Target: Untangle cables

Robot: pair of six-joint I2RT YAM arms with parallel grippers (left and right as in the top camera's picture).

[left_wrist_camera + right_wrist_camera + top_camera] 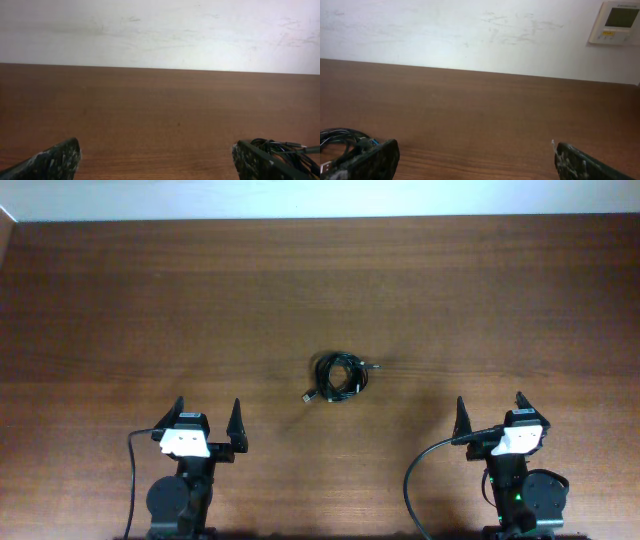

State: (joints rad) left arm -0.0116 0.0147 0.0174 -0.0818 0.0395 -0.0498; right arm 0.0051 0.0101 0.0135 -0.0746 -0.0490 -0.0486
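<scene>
The cables lie as one small black coiled tangle in the middle of the wooden table, with a plug end sticking out at its lower left. My left gripper stands open near the front edge, left of and nearer than the tangle, with nothing between its fingers. My right gripper is open too, to the tangle's right and nearer. In the left wrist view the cables peek out behind the right fingertip. The right wrist view shows the cables behind the left fingertip.
The brown wooden table runs back to a white wall. A wall thermostat panel hangs at the upper right in the right wrist view. Thick black arm cables loop beside each arm base at the front.
</scene>
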